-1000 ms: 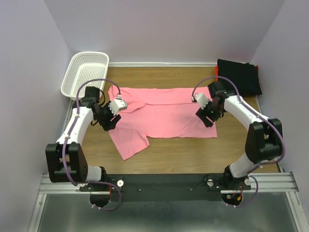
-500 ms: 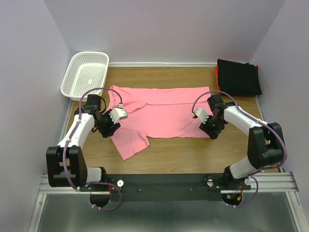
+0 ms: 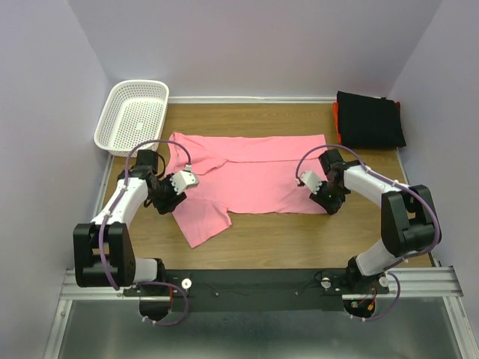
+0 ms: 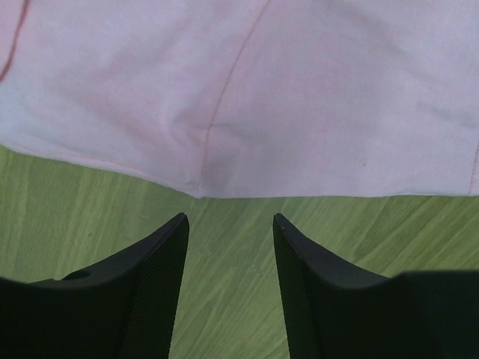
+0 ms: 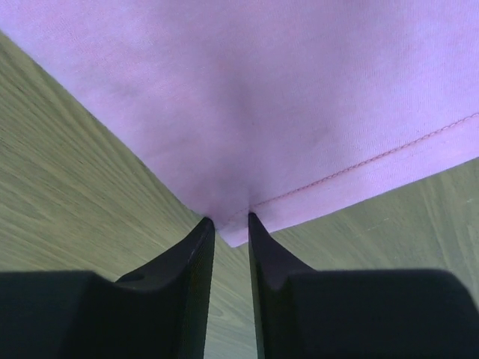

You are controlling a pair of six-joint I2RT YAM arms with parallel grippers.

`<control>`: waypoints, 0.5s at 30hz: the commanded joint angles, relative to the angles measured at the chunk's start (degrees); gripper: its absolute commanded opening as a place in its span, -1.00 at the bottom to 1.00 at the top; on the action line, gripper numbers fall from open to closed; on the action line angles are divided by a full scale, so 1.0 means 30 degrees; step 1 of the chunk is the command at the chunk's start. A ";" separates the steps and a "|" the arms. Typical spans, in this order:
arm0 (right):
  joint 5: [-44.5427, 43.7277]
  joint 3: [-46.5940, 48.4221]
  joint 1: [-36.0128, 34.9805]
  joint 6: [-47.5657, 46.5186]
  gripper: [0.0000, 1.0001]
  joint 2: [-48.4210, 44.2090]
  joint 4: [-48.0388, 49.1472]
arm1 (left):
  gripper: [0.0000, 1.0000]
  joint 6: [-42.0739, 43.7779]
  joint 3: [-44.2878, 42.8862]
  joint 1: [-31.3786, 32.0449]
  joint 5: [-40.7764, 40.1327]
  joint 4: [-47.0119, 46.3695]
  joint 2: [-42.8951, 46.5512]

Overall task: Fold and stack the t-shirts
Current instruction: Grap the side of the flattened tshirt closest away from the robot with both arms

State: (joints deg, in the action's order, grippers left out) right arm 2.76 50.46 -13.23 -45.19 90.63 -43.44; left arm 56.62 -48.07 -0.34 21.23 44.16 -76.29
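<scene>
A pink t-shirt point(image 3: 254, 176) lies spread flat on the wooden table, one sleeve pointing toward the near left. My left gripper point(image 3: 168, 199) sits low at the shirt's left edge. In the left wrist view it point(image 4: 228, 218) is open and empty over bare wood, its tips just short of the shirt's hem point(image 4: 299, 97) near a seam. My right gripper point(image 3: 328, 200) is at the shirt's near right corner. In the right wrist view its jaws point(image 5: 230, 218) are pinched on that corner of the pink fabric point(image 5: 284, 90), which puckers at the fingertips.
A white mesh basket point(image 3: 133, 114) stands at the back left. A folded black shirt point(image 3: 369, 120) lies on something orange at the back right. Purple walls close in the table on three sides.
Both arms came down and toward the near side. The left gripper came lower at the shirt's left edge. The right gripper moved to the near right corner and closed on it.
</scene>
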 commanded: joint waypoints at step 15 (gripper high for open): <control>-0.0746 -0.0560 -0.0100 0.0063 -0.99 0.0347 0.0857 | 0.10 0.1165 0.2868 0.2865 -0.1392 -0.2826 -0.1461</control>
State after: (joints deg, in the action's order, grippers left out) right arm 1.26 50.39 -13.34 -45.06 90.63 -42.70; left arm 59.35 -41.52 6.94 19.51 38.24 -78.15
